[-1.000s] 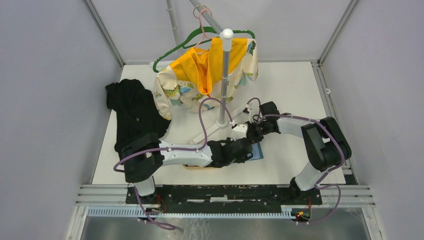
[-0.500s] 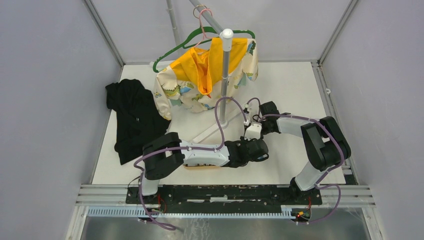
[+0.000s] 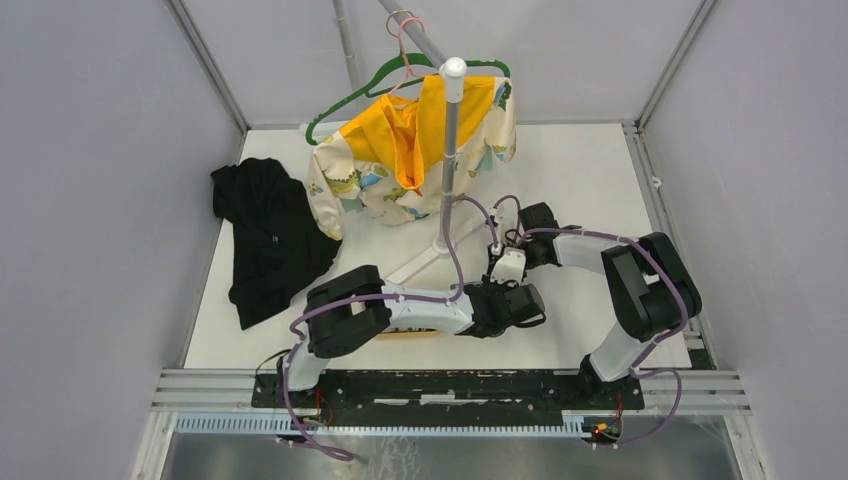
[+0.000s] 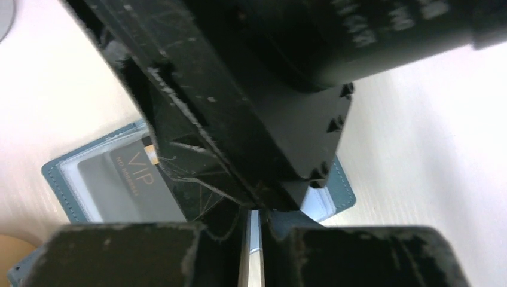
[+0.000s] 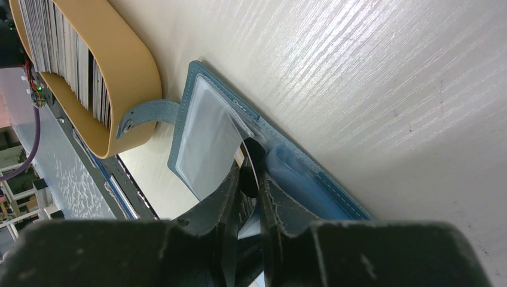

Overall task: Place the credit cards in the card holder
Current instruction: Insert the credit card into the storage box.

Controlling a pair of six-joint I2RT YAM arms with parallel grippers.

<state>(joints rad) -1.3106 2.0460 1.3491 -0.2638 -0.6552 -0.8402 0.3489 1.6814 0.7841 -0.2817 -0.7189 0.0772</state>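
Observation:
The teal card holder (image 4: 60,185) lies open on the table, mostly hidden under both grippers in the top view. A black VIP credit card (image 4: 134,179) sits partly inside its clear pocket. My right gripper (image 5: 251,179) is part open around that card's near end, at the pocket's mouth (image 5: 206,131). My left gripper (image 4: 254,251) hovers low over the holder's right half, jaws shut to a sliver, and I see nothing held. From above the two grippers, left (image 3: 522,305) and right (image 3: 507,270), nearly touch. More striped credit cards (image 5: 60,48) stand on edge in the tan tray (image 5: 134,78).
The holder's strap tab (image 5: 152,113) reaches toward the tray. A rack pole (image 3: 447,160) carries a yellow patterned garment (image 3: 410,150) just behind the grippers, its white base (image 3: 420,265) close by. A black cloth (image 3: 270,235) lies at the left.
My left arm has swung right from beside the tray and now covers the blue holder, its jaws narrower than before. The right gripper has stayed almost still.

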